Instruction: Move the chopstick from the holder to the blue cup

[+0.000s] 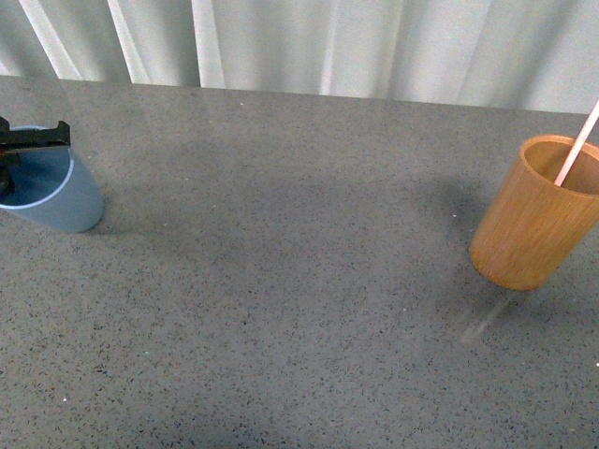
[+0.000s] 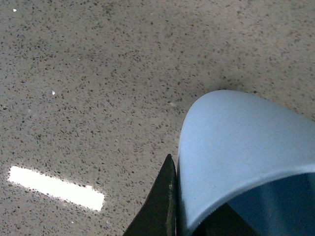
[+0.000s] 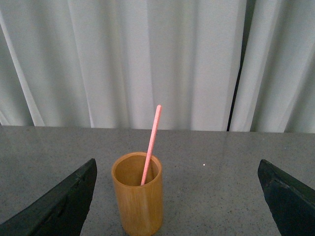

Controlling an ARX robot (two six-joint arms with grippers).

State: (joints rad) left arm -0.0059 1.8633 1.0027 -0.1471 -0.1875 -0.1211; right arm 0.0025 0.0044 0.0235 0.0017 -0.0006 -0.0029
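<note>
The chopstick [image 3: 150,145] is seated in the holder [image 3: 138,196] at the lower centre of the right wrist view. It leans against the rim, and its upper half is exposed above it. In the front view both are found at the right edge of the frame, on the grey speckled table [image 1: 299,309]. The right gripper [image 3: 177,164] is held wide open, and its two dark fingers [image 3: 59,206] are seen in the lower corners, well apart from the holder. The step in hand is judged to be the moving of the blue cup. The holder lies left of the midline between the fingers, so the gripper should be re-centred before it is closed. The stick should be gripped on its exposed length, above the rim, so that the holder wall is not struck. It should then be drawn out along its own lean, so that the holder is not tipped. The blue cup [image 1: 51,192] is located at the far left of the front view, well apart from the holder. The left gripper [image 1: 33,140] appears to be clamped on its rim wall, with one finger [image 2: 160,206] seen pressed against the outside.
</note>
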